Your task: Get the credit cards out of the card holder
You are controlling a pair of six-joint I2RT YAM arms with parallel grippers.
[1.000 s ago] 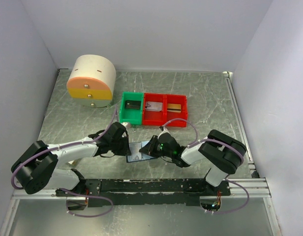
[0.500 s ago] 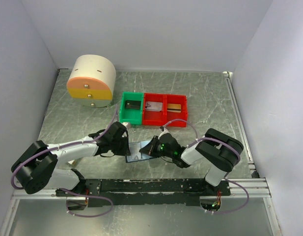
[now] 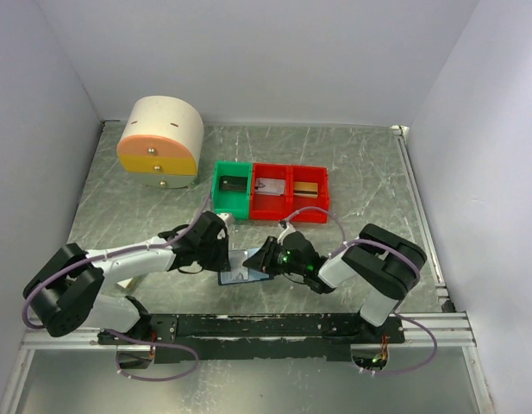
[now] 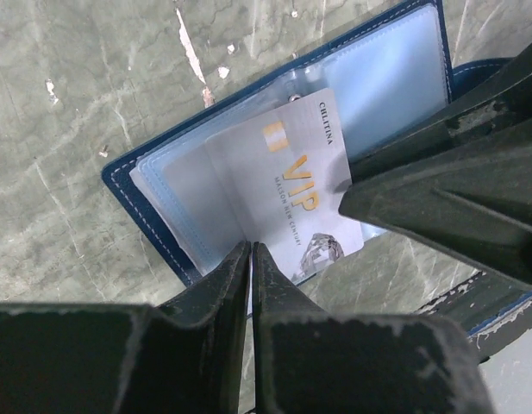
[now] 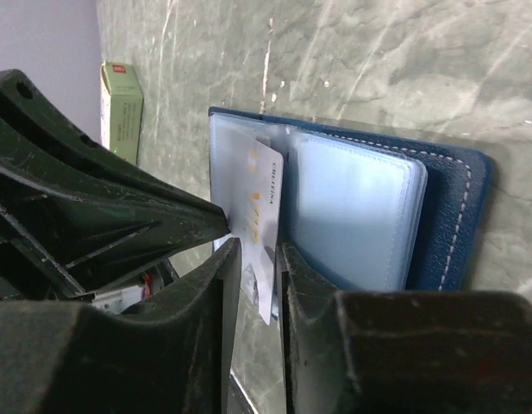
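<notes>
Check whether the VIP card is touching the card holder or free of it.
Touching. Left wrist view: the VIP card lies flat against the pale sleeves of the card holder, one end poking past its edge.

The left arm (image 3: 132, 256) and right arm (image 3: 334, 269) are wearing white shells between bulky black joints, with lilac cables (image 3: 26, 304) trailing along them. A green light (image 3: 284, 255) is glowing on the right wrist. The left pincer (image 4: 251, 247) and right pincer (image 5: 259, 250) are showing matte black, tapering fingers (image 4: 197, 345) with scuffed, pale-flecked edges.
</notes>
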